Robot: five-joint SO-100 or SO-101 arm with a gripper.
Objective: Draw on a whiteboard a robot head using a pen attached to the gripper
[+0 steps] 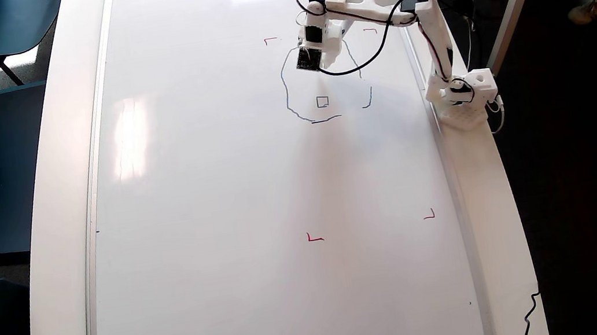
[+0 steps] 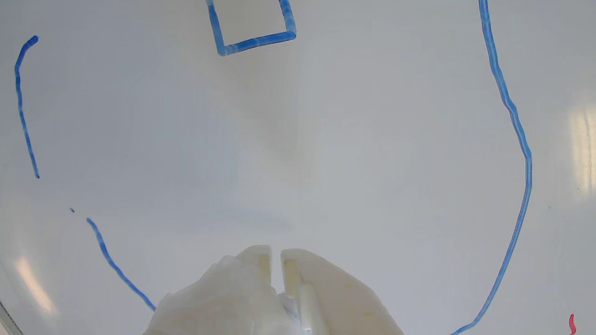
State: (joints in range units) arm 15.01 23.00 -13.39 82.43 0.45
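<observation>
A: Whiteboard (image 1: 260,225) overhead view: covers most of the table. Robot head (image 1: 289,98) is a partial blue outline, upper right area, one small square inside. Gripper (image 1: 310,59) sits over its top edge.

B: Wrist view?

A: Gripper (image 2: 275,253) fingers nearly together, narrow slit between. Pen not distinguishable. Blue outline (image 2: 517,139) curves around both sides, square at top.

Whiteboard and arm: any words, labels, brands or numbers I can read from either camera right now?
None readable in either view.
The whiteboard carries only drawings: the blue robot head outline with one small square, and red corner marks.
The gripper and the arm's base show no legible label.
</observation>
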